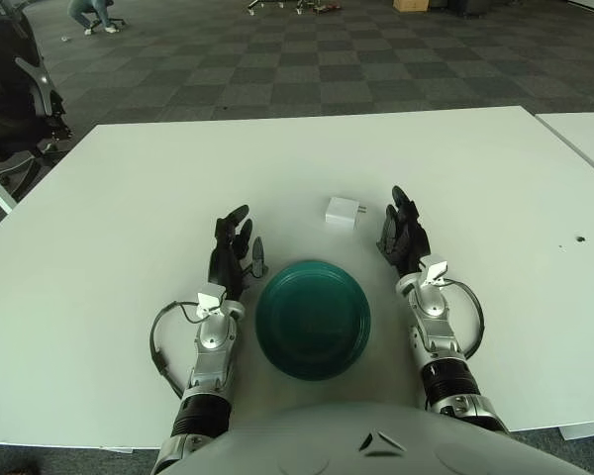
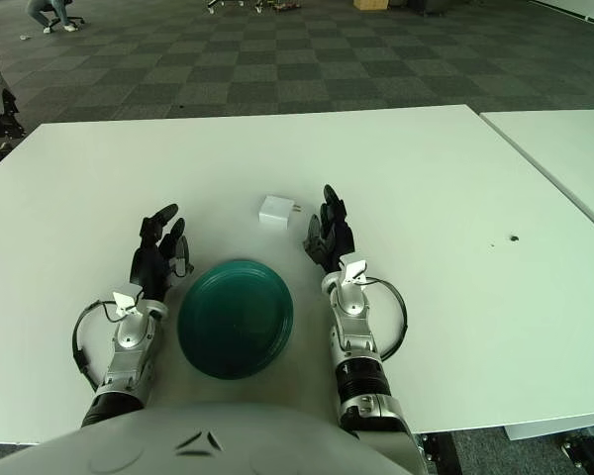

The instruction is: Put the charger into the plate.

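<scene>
Left eye view: charger (image 1: 343,212), white block, on the table (image 1: 129,198) just beyond the green plate (image 1: 313,319), plug prongs pointing right; right hand (image 1: 402,236) near, on its right, fingers loosely spread, holding nothing; left hand (image 1: 234,249) farther off, left of the plate, also spread and empty

Right eye view: same layout; nothing lies between right hand and charger; plate empty

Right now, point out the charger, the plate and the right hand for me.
charger (image 1: 342,212): left eye view, top face of the white block.
plate (image 1: 313,319): left eye view, bare green centre.
right hand (image 1: 403,236): left eye view, back of the hand.
</scene>
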